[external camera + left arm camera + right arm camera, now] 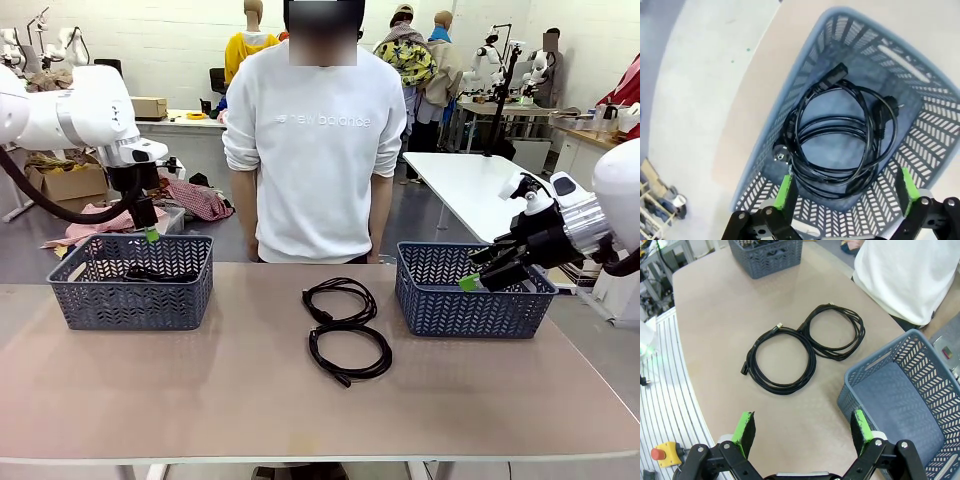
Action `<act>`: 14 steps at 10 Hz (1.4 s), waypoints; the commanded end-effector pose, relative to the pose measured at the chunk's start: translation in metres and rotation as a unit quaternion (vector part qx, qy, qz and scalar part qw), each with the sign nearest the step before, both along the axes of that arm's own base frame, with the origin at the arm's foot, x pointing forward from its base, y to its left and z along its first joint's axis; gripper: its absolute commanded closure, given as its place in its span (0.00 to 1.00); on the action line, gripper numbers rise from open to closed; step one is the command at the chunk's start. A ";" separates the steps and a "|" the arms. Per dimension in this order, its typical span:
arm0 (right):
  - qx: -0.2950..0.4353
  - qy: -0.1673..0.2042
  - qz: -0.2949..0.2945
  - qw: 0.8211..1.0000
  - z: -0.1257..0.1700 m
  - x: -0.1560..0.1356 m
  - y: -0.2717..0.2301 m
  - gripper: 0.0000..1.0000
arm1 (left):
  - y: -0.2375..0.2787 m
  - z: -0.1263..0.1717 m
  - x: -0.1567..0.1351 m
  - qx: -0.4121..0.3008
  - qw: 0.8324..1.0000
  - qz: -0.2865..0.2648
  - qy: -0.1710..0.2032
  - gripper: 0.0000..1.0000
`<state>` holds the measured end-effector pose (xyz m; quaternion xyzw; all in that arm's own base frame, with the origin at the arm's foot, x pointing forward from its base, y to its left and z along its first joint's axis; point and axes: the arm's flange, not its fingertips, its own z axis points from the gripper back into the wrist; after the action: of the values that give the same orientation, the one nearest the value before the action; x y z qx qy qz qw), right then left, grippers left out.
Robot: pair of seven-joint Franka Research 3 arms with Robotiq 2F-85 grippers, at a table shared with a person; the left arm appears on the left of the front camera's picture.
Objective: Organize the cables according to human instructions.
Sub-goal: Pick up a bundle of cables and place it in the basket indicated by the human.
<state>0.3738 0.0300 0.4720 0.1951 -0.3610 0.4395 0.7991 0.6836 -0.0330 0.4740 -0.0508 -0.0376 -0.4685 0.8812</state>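
Cable position: 2 coils lie flat on the tabletop (200, 390) between the 2 baskets. The far coil (860, 335) touches the near coil (782, 388) at 1 edge. Both sit in front of the person (315, 140), who stands at the far side; no hand is raised over the tabletop. More cable (795, 140) lies looped on the floor of the left basket (130, 295), with its plugs resting on the loops. Whether this is 1 cord or 2 cannot be told.

Left fingers (150, 234): spread, grasping nothing, tips pointing down just above the left basket rim, directly over the cable inside. Judgement: this pose suits a drop into the basket. The cable lies free of the pads and fully within the walls.

Right fingers (470, 283): spread, grasping nothing, hovering just beside the right basket (470, 310) and angled toward the 2 coils. The floor of this basket shows bare. Judgement: the arm is staged where either coil is reachable, pending a direction from the person.

Progress, judged: partly sorted, with 2 coils left to place. Flat loops favour a pinch across 1 side of a bundle. The touching edge risks dragging the neighbouring coil along.
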 end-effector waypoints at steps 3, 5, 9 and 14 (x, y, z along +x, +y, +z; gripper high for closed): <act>0.008 -0.010 0.009 1.000 0.000 0.004 0.000 0.00 | 0.001 0.000 0.000 0.011 1.000 -0.015 -0.002 0.00; 0.008 -0.010 0.009 1.000 0.000 0.004 0.000 0.00 | 0.001 0.000 0.000 0.011 1.000 -0.015 -0.002 0.00; 0.008 -0.010 0.009 1.000 0.000 0.004 0.000 0.00 | -0.012 0.009 -0.072 -0.052 0.998 0.008 -0.039 0.00; 0.008 -0.010 0.009 1.000 0.000 0.004 0.000 0.00 | -0.047 0.010 -0.164 -0.055 0.996 -0.035 -0.060 0.00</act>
<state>0.3739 0.0302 0.4721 0.1947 -0.3606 0.4398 0.7991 0.5363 -0.0797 0.4879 -0.0699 -0.0956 -0.4850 0.8665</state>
